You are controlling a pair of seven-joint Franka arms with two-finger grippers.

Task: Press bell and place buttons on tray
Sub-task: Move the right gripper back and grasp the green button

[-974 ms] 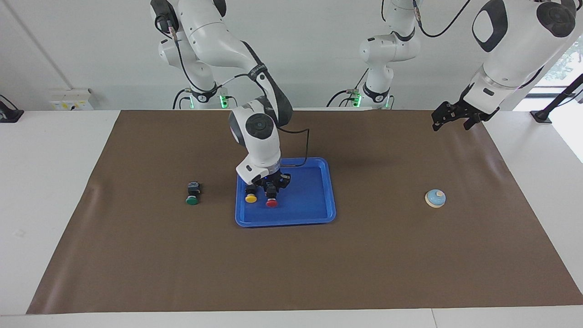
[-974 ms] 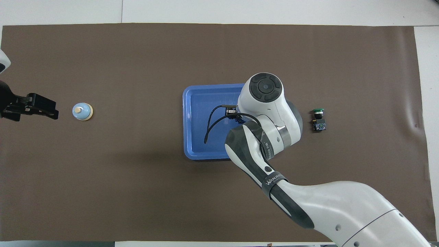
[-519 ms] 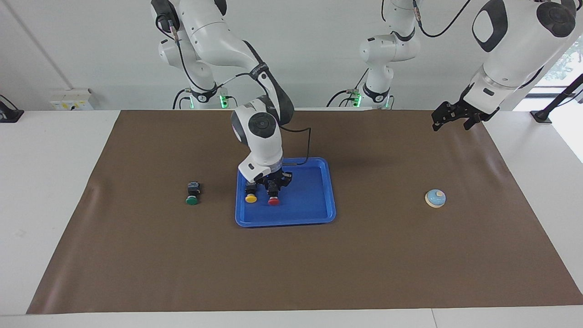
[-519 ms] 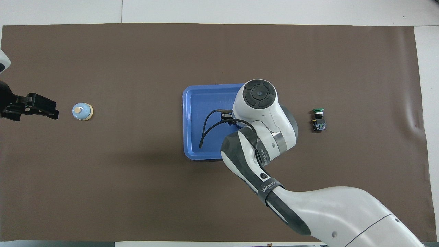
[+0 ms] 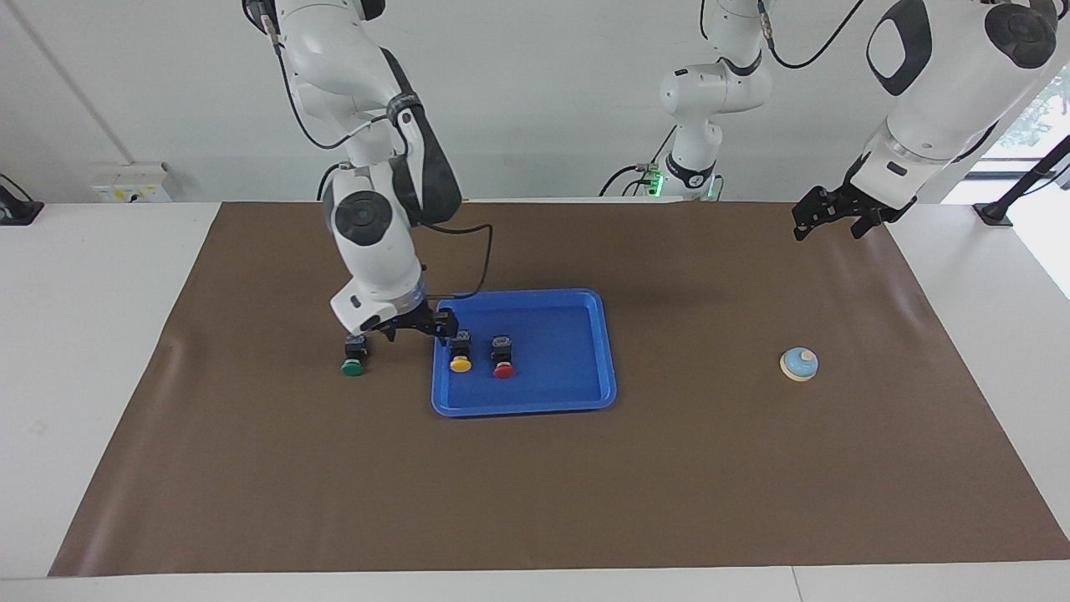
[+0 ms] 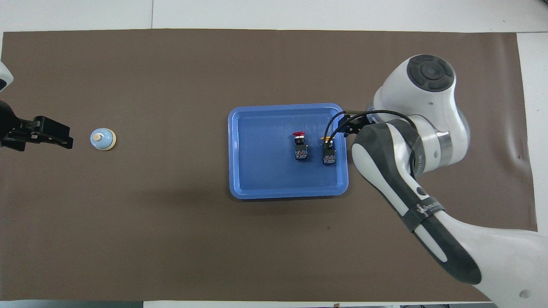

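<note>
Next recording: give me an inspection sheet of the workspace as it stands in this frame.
Surface: brown mat over a white table.
Job's things: yellow button and red button on the blue tray; green button on the mat beside the tray, toward the right arm's end; bell toward the left arm's end.
Clutter: nothing seen.
Hands: right hand open, low between the green button and the tray's edge, holding nothing; left hand open, waiting raised at its end of the table.
Cables: black cable looped at the right wrist.
Surroundings: white wall, wall socket box.
</note>
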